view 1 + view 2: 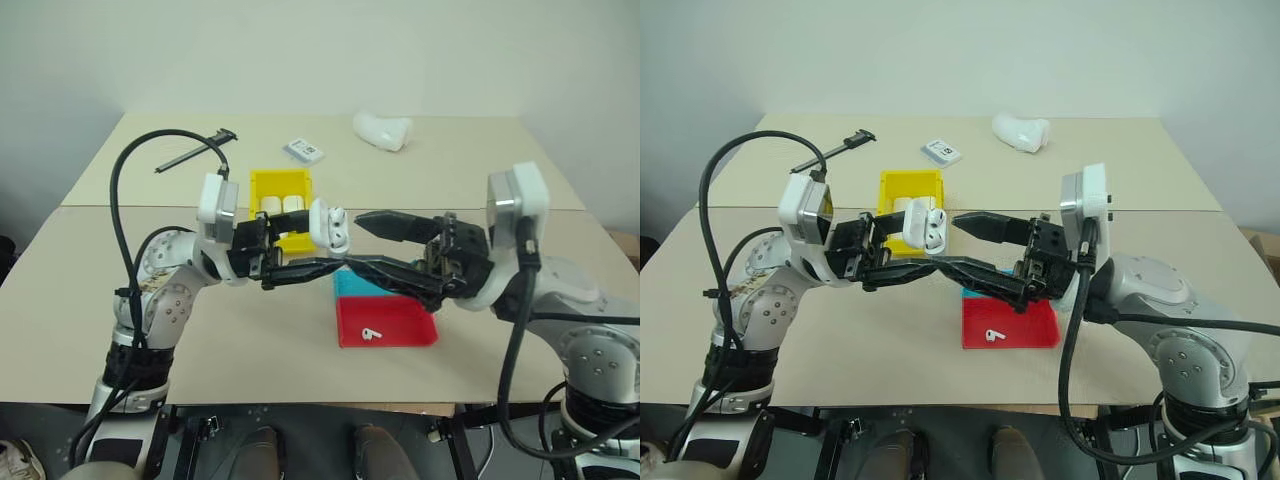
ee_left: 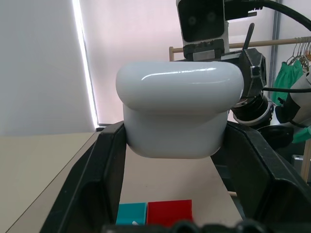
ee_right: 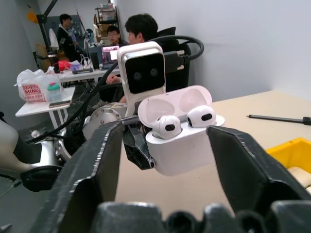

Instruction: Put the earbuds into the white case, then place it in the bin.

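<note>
1. Glossy white plastic: the case [image 3: 181,145] is held up in the air above the table [image 1: 480,170], its lid flipped open, with two earbuds [image 3: 184,121] sitting in its sockets, their rounded heads sticking up above the body.
2. The left gripper [image 1: 318,248] is clamped tight on the lower body of the case, one black finger on each side, as the left wrist view shows.
3. The right gripper [image 1: 352,240] faces the case from the other side with its fingers spread apart. It holds nothing; the upper fingertip sits just beside the open case, and I cannot tell whether it touches.
4. The yellow bin [image 1: 280,208] stands on the table behind the case, towards the left arm. Two pale, rounded things [image 1: 281,204] lie inside it side by side; what they are is unclear.
5. A shallow tray [image 1: 388,322] with a red part and a smaller blue part lies on the table below the grippers. A single white earbud [image 1: 371,333] lies loose on the red part. The blue part is partly hidden by the right gripper's lower finger.
6. Farther back on the table are a lumpy white object [image 1: 383,130], a small flat white card or packet [image 1: 303,151], and a thin dark tool [image 1: 195,150] near the far left edge, all well apart from the bin.
7. In the right wrist view, people sit at desks in the background of the room.
</note>
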You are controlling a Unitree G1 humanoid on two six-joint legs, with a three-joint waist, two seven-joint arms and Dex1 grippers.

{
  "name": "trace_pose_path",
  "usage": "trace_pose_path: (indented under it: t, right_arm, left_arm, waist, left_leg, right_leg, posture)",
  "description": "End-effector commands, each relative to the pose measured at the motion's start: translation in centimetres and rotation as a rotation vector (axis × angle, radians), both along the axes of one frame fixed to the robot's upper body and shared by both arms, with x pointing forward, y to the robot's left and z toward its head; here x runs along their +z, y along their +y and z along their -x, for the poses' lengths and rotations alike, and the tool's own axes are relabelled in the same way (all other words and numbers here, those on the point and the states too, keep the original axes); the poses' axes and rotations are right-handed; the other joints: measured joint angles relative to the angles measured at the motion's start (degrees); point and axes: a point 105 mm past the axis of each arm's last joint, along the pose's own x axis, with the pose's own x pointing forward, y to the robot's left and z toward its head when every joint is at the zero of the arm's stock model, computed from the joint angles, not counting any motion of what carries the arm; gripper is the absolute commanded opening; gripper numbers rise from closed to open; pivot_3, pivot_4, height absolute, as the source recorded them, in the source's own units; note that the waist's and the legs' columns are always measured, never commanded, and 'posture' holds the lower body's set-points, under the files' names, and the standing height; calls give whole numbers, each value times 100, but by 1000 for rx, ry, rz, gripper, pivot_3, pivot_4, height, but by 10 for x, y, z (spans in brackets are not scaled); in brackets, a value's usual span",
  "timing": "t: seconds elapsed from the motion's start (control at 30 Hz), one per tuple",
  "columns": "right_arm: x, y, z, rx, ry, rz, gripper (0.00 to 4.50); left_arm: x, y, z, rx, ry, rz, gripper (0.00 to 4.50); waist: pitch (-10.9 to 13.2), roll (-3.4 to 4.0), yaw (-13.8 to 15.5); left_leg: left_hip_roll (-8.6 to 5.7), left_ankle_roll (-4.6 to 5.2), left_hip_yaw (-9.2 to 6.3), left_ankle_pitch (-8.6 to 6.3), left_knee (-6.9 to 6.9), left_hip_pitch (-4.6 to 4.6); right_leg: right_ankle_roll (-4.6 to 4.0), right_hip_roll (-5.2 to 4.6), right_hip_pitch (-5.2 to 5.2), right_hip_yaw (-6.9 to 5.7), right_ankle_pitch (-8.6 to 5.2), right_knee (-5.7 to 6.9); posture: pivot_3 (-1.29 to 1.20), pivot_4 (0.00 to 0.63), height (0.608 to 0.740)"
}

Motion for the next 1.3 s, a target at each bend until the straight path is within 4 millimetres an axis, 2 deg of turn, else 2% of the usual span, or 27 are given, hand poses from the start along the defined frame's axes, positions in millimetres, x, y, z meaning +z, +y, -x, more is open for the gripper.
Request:
trace_pose_path:
  t: [0.03, 0.23, 0.47, 0.6, 0.7, 0.77, 0.9, 1.0, 1.13, 1.2, 1.27, 1.3]
  right_arm:
    - [19, -11, -9, -63, -84, 11, 2101]
    - [24, -4, -24, -87, -164, 217, 26]
    - [33, 19, -25, -12, -216, 399, 26]
    - [14, 23, -27, -23, -330, 597, 26]
    - [0, 16, -38, -79, -368, 714, 26]
    - [-2, 9, -42, -102, -376, 738, 26]
    - [12, -8, -44, -158, -361, 703, 26]
    - [14, -17, -44, -189, -348, 676, 26]
    - [35, -26, -48, -280, -328, 509, 26]
    - [46, -37, -49, -351, -294, 360, 26]
    - [44, -43, -48, -389, -266, 307, 26]
    - [31, -43, -48, -403, -244, 323, 26]
  left_arm:
    - [-7, -8, -2, 8, 0, -13, 2741]
    - [-21, -29, -14, 67, -11, -74, 2741]
    - [-17, -40, -25, 95, -48, -47, 2741]
    - [-16, -42, -22, 93, -54, -26, 2741]
    - [-15, -40, -20, 101, -56, -16, 2741]
    - [-14, -36, -19, 107, -54, -4, 2741]
    - [-9, -28, -19, 149, -48, 38, 2741]
    - [-7, -22, -20, 187, -43, 54, 2741]
    - [-5, -15, -24, 280, -37, 87, 2741]
    - [-2, -5, -39, 448, -15, 132, 2741]
    - [-1, 2, -51, 576, -5, 165, 2741]
    - [-1, 8, -65, 715, -11, 190, 2741]
  waist:
    - [0, 0, -1]
    - [0, 0, -11]
    - [0, 0, -2]
    - [0, 0, 10]
    - [0, 0, 11]
    - [0, 0, 12]
    - [0, 1, 13]
    - [0, 0, 15]
    - [0, 1, -5]
    - [0, 0, 10]
    - [-1, -1, 33]
    - [-1, -1, 39]
  left_leg:
    - [0, 0, 0, 0, 0, -1]
    - [-1, 2, 2, -1, -1, -7]
    - [0, 3, 1, -1, 1, -14]
    - [-1, 7, 2, -4, 2, -21]
    - [-3, 9, 2, -5, 4, -27]
    - [-2, 9, 1, -5, 5, -31]
    - [0, 9, 1, -5, 11, -30]
    - [0, 9, 0, -5, 9, -30]
    - [1, 9, 1, -5, 9, -25]
    - [1, 9, 1, -5, 9, -18]
    - [1, 9, -6, -5, 11, -18]
    - [0, 9, -10, -5, 11, -18]
  right_leg:
    - [0, 0, -1, 0, 0, -1]
    - [0, 0, -7, 1, 0, -5]
    - [-1, 1, -13, 0, 1, -3]
    - [0, -4, -16, 1, 0, -7]
    - [2, -7, -22, 1, -1, -6]
    - [2, -6, -24, -1, -1, -6]
    - [1, -7, -22, -3, 0, -4]
    - [1, -6, -22, -5, 0, -4]
    - [1, -7, -20, 1, 0, -2]
    - [1, -7, -16, 1, 0, 1]
    - [1, -6, -11, -6, 1, 2]
    - [1, -7, -4, -9, 1, -1]
  posture:
    - [0, 150, 740]
    - [0, 150, 740]
    - [0, 150, 740]
    - [0, 150, 740]
    - [0, 150, 740]
    - [0, 150, 740]
    - [0, 150, 740]
    - [0, 150, 740]
    - [0, 150, 740]
    - [0, 150, 740]
    - [0, 150, 740]
    - [0, 150, 740]
